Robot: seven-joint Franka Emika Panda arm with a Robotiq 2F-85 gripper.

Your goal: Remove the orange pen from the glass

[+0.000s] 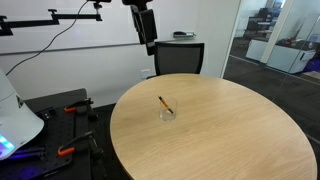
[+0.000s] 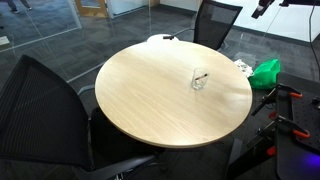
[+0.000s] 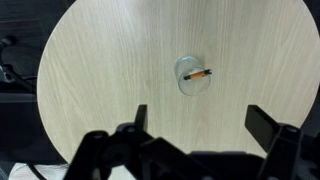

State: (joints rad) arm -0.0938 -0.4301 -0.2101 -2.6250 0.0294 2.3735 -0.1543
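Approach stage: gripper [image 3: 200, 122], jaws wide apart and empty, hung high above pen [image 3: 201, 75] in glass [image 3: 184, 67]; next move probably called for descent and alignment.

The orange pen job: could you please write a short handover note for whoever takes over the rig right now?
Gripper: open, empty, high above the table, well clear of the glass.
Pen: leaning in the glass, near the table's middle.
Done: nothing yet; the pen is untouched.
Left: come down over the glass, grip the pen's upper end, lift it out.
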